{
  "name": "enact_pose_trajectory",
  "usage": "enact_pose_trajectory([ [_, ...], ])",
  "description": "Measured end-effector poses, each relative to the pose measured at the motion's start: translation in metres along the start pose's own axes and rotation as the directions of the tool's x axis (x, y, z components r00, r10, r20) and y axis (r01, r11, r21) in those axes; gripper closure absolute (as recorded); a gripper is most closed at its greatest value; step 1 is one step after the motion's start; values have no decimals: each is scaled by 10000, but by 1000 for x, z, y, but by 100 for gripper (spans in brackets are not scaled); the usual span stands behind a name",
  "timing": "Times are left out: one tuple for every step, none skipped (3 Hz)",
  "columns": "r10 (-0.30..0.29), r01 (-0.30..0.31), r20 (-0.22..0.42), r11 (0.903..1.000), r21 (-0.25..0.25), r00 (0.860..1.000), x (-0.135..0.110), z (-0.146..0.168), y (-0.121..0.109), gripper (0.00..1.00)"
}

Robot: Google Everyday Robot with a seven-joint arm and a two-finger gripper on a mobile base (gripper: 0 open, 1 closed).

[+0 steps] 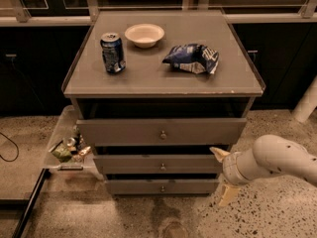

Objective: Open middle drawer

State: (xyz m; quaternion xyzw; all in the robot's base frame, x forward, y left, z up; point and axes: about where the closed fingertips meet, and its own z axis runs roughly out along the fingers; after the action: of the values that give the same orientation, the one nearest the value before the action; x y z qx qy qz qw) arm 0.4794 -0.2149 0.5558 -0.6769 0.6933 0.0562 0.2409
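The middle drawer (129, 164) is the mid-sized grey-brown front of three on the cabinet, with a small round metal knob (162, 166) at its centre. It stands a little out from the cabinet, like the top drawer (119, 131) and the lowest drawer (133, 186). My gripper (223, 174) is at the right end of the middle drawer's front, on a white arm coming in from the right. Its two pale fingers (218, 153) are spread apart, one above and one below, holding nothing. It is well right of the knob.
On the cabinet top (148, 78) stand a blue can (113, 52), a white bowl (144, 34) and a blue chip bag (192, 58). A clear tray (62, 133) with small items hangs at the cabinet's left side. A white post (307, 103) stands at the right. The floor is speckled.
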Motion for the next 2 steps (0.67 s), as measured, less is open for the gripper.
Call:
enact_pose_trajectory([
  [177, -175, 211, 9998, -84, 9996, 3, 8, 0, 0],
  [560, -563, 447, 9984, 48, 9974, 18, 34, -5, 0],
])
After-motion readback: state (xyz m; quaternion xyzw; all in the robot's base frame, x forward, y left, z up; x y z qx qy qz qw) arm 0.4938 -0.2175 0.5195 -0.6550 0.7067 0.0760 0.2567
